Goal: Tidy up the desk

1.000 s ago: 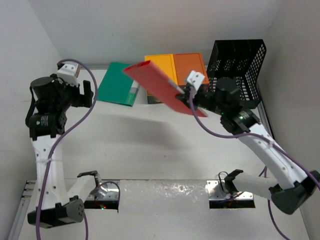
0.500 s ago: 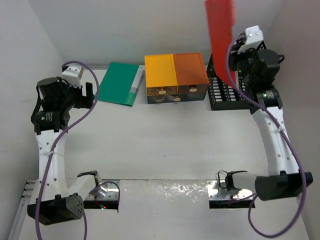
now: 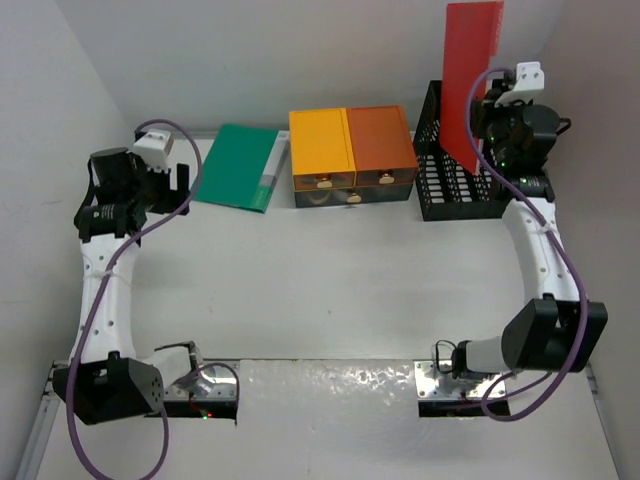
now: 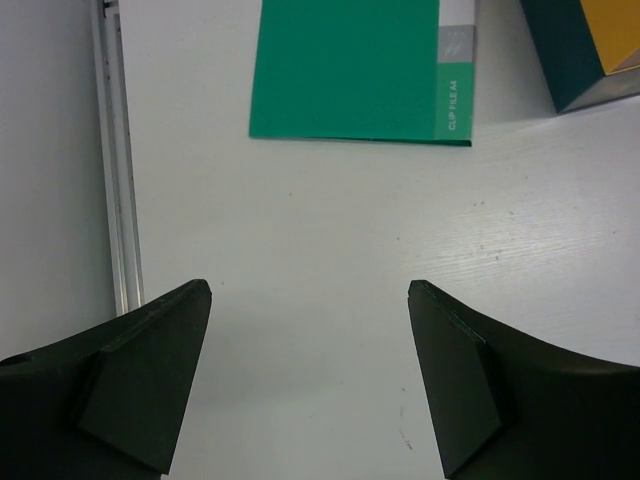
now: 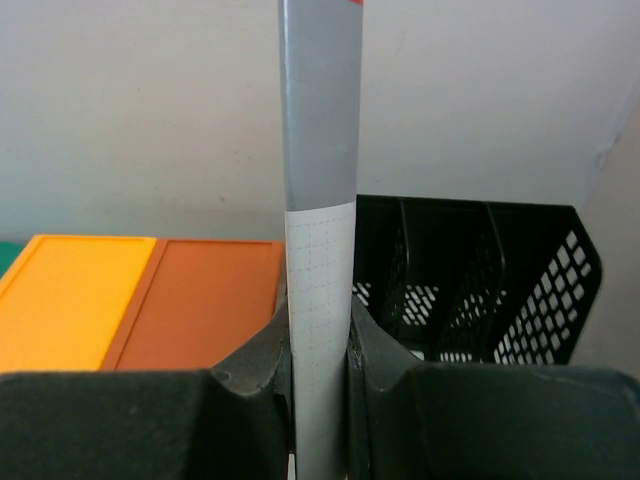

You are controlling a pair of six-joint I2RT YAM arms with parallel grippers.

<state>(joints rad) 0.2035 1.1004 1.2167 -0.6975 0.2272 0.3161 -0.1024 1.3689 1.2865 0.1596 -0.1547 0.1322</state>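
My right gripper [image 3: 487, 115] is shut on a red file folder [image 3: 469, 80] and holds it upright above the black mesh file rack [image 3: 462, 182] at the back right. In the right wrist view the folder's grey and white spine [image 5: 318, 280] stands pinched between my fingers [image 5: 262, 370], with the rack [image 5: 480, 290] behind it. A green clip file [image 3: 238, 166] lies flat on the white desk [image 3: 330, 280] at the back left. My left gripper [image 4: 308, 385] is open and empty above bare desk, the green file [image 4: 360, 65] ahead of it.
A yellow-and-orange drawer box [image 3: 350, 155] stands at the back centre between the green file and the rack; its corner shows in the left wrist view [image 4: 590, 45]. A grey rail [image 4: 118, 160] runs along the desk's left side. White walls close in the back and sides.
My right arm swung the red folder from flat over the drawer box up to upright over the mesh rack. My left arm shifted slightly to the right.
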